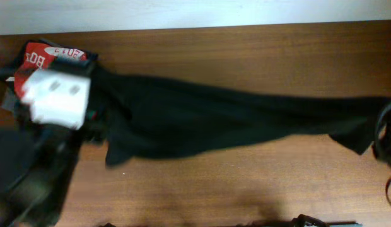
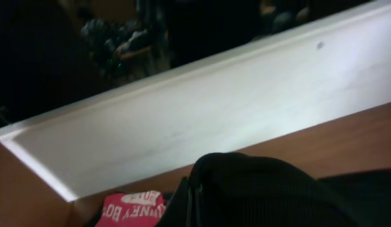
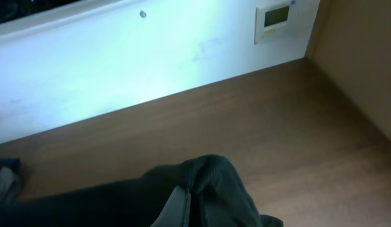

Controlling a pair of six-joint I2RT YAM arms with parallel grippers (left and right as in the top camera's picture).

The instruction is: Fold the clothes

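A long black garment point(image 1: 214, 116) is held stretched in the air above the wooden table point(image 1: 214, 189) from left to right. My left gripper point(image 1: 88, 104) is at its left end, below a white wrist block. In the left wrist view black cloth point(image 2: 277, 189) bunches over the jaws point(image 2: 195, 202) and hides the fingers. My right gripper point(image 1: 386, 135) is at the garment's right end, at the table's right edge. In the right wrist view the cloth point(image 3: 88, 202) folds over the jaws point(image 3: 189, 202). A red shirt with white letters point(image 1: 38, 60) lies at the far left and also shows in the left wrist view point(image 2: 129, 211).
A white wall ledge point(image 1: 183, 12) runs along the table's back edge. A wall panel point(image 3: 274, 19) hangs on the wall at the right. My left arm's dark body point(image 1: 25, 176) covers the lower left corner. A dark object point(image 1: 309, 222) sits at the front edge.
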